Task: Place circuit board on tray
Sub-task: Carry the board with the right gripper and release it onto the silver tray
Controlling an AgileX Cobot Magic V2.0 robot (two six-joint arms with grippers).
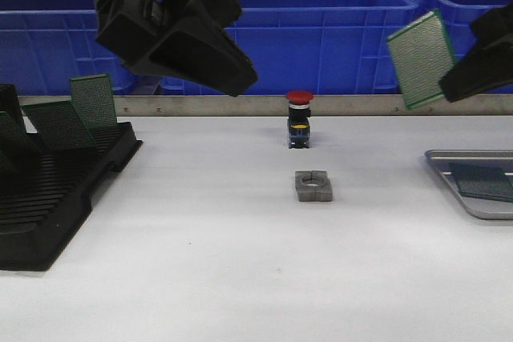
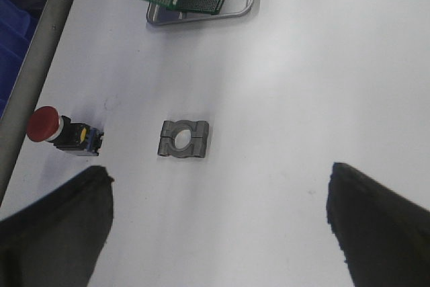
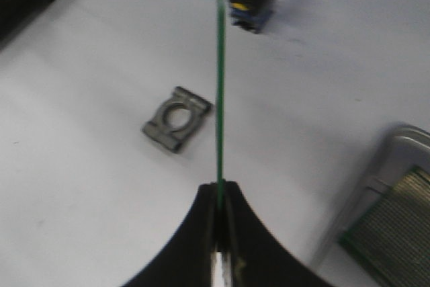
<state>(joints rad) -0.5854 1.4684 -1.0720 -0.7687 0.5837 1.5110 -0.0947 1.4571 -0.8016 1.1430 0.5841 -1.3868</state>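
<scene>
A green circuit board point(image 1: 421, 58) hangs tilted in the air at the right, above the table, with my right gripper point(image 1: 458, 78) shut on its lower edge. In the right wrist view the board point(image 3: 219, 85) shows edge-on, pinched at the gripper point(image 3: 220, 189). The silver-grey tray point(image 1: 473, 154) lies on the table below and to the right, with another green board point(image 1: 482, 182) lying flat in it. My left gripper point(image 1: 216, 70) hovers high at the upper left, open and holding nothing; in its wrist view the grey clamp block shows on the table beyond its fingers.
A black slotted rack point(image 1: 56, 190) holding upright green boards point(image 1: 92, 102) stands at the left. A red push button point(image 1: 299, 118) and a grey metal clamp block point(image 1: 313, 186) sit mid-table. Blue bins point(image 1: 304, 30) line the back behind a metal rail.
</scene>
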